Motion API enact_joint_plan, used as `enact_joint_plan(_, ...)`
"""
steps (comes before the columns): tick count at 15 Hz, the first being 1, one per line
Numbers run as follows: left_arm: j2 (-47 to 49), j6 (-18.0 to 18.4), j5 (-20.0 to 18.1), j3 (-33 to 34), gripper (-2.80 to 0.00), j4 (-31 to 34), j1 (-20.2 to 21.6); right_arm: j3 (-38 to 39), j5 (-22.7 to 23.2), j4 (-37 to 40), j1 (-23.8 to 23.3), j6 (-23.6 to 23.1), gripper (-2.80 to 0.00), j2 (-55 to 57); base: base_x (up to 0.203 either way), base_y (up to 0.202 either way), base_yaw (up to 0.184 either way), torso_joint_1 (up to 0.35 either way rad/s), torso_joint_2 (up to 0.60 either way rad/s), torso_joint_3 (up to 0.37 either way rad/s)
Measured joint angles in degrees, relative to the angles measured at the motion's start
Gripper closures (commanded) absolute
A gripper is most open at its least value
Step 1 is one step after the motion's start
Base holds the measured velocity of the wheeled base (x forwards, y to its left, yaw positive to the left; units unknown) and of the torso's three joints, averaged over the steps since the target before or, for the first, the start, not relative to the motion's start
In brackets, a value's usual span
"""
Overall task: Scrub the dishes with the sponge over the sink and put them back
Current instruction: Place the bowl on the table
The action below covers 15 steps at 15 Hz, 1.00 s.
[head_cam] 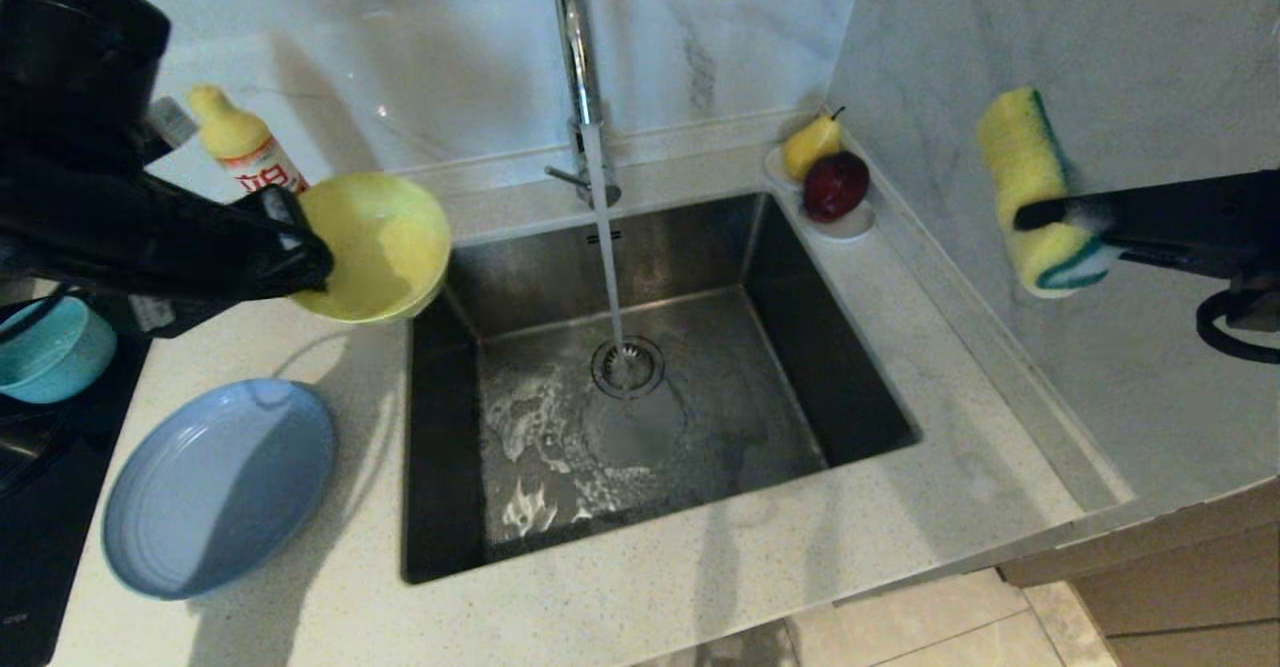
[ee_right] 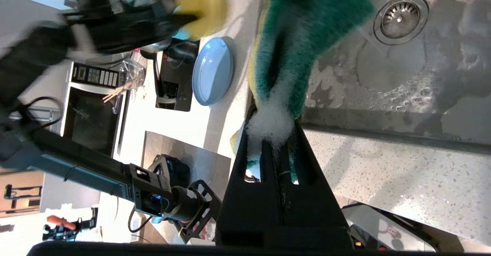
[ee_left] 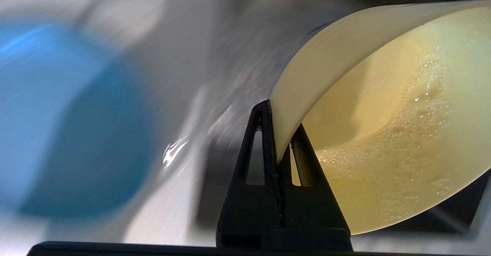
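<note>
Yellow bowl [head_cam: 380, 247] in left gripper [head_cam: 300, 257] (soapy)

The left pincer [head_cam: 310, 257] holds the yellow bowl [head_cam: 375, 247] beside the sink [head_cam: 850, 387]. The right pincer [head_cam: 1030, 215] grips the sponge [head_cam: 1030, 187] above the counter [head_cam: 900, 527].

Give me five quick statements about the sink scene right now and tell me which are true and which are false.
1. The left claw is pinched on the rim of the yellow bowl. True.
2. The tap is off. False: water is running down onto the drain strainer in the sink.
3. The right claw holds the sponge in the air, off to the right of the basin. True.
4. The grey-blue plate is lying in the basin. False: it sits on the counter left of the sink.
5. The yellow bowl has suds inside. True, visible in the left wrist view.
</note>
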Motion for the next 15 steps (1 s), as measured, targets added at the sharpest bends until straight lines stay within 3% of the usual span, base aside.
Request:
enact_joint_plan(1, -1.0, -0.4, -0.1, -0.8, 0.0, 4.8, 2.8, 0.1, 0.0, 0.0, 0.0, 0.0, 0.0, 0.3, 0.0, 0.0, 0.0, 0.0, 0.0, 0.0)
enact_joint_plan(3, -2.7, -1.0, -0.1, -0.6, 0.0, 7.7, 9.7, 0.0, 0.0, 0.0, 0.0, 0.0, 0.0, 0.8, 0.0, 0.0, 0.0, 0.0, 0.0, 0.0)
enact_joint_plan(7, -4.7, -1.7, 0.7, 3.5, 0.0, 7.5, 25.7, -0.2, 0.0, -0.2, -0.3, 0.0, 0.0, 1.8, 0.0, 0.0, 0.0, 0.0, 0.0, 0.0)
enact_joint_plan(11, -5.2, -0.9, -2.5, 6.1, 0.0, 7.5, 41.4, -0.3, 0.0, -0.3, -0.4, -0.1, 0.0, 2.3, 0.0, 0.0, 0.0, 0.0, 0.0, 0.0)
enact_joint_plan(15, -2.5, 0.1, -5.6, 12.7, 0.0, 1.7, 50.6, 0.0, 0.0, -0.2, -0.3, -0.1, 0.0, 3.0, 0.0, 0.0, 0.0, 0.0, 0.0, 0.0)
